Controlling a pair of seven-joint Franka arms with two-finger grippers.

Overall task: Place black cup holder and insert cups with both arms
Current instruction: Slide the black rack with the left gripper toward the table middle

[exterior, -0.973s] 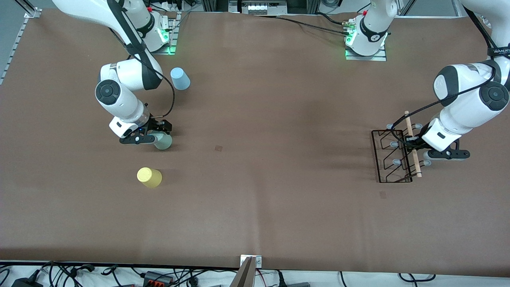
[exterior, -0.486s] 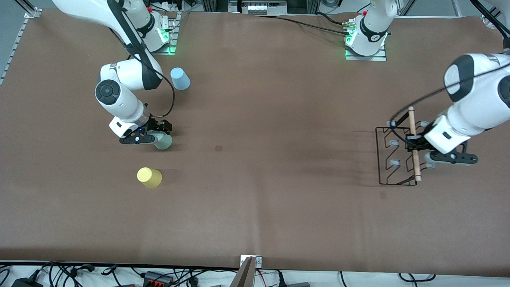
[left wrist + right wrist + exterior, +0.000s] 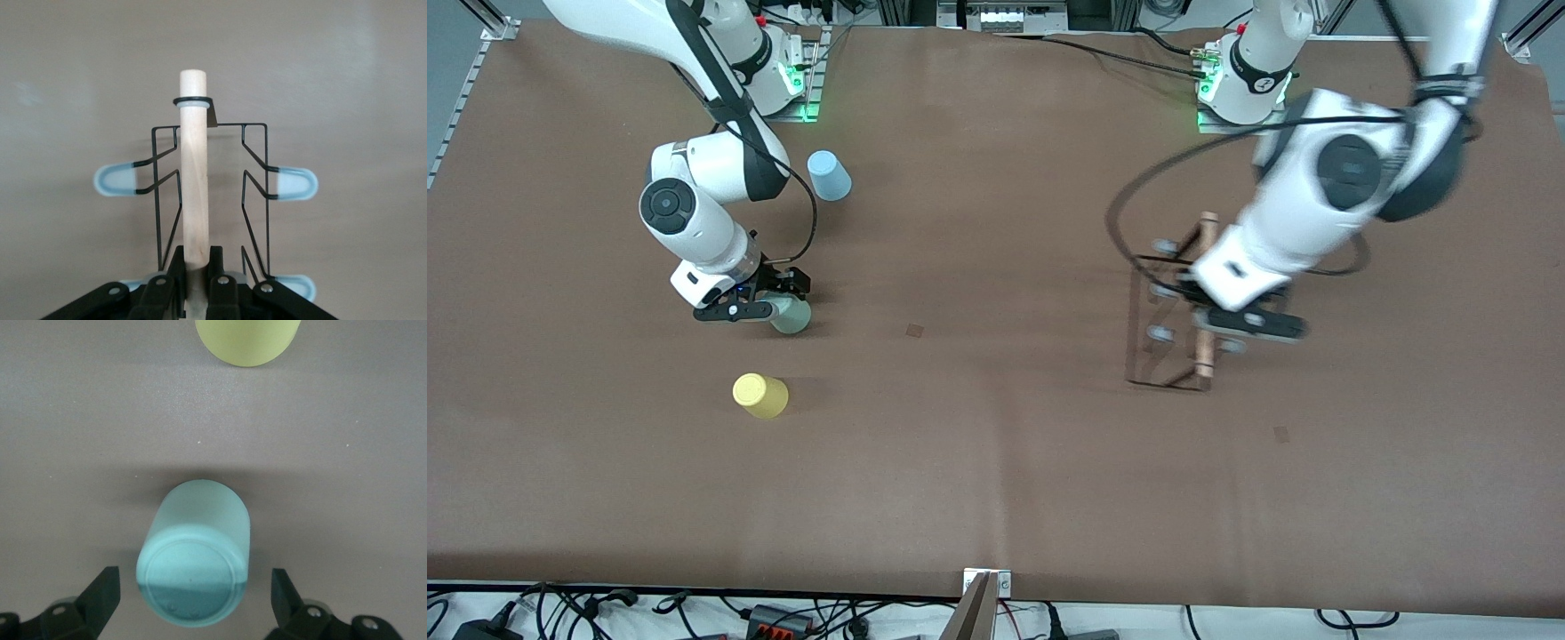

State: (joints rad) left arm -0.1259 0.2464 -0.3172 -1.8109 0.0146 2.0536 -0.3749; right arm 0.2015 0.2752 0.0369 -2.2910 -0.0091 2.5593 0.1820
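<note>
With the black cup holder (image 3: 1172, 311) carried above the bench (image 3: 996, 462) by its wooden rod (image 3: 193, 180) clamped in the left gripper (image 3: 1232, 324), it could pivot or slip, while the mint green cup (image 3: 193, 570) between the spread fingers of the right gripper (image 3: 193, 600) could be toppled.

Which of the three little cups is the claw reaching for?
The mint green cup: it stands between the open fingers of the right gripper. The yellow cup and light blue cup stand apart, untouched.

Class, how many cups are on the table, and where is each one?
3. Light blue cup nearest the right arm's base; mint green cup between the right gripper's open fingers; yellow cup nearest the front camera.
</note>
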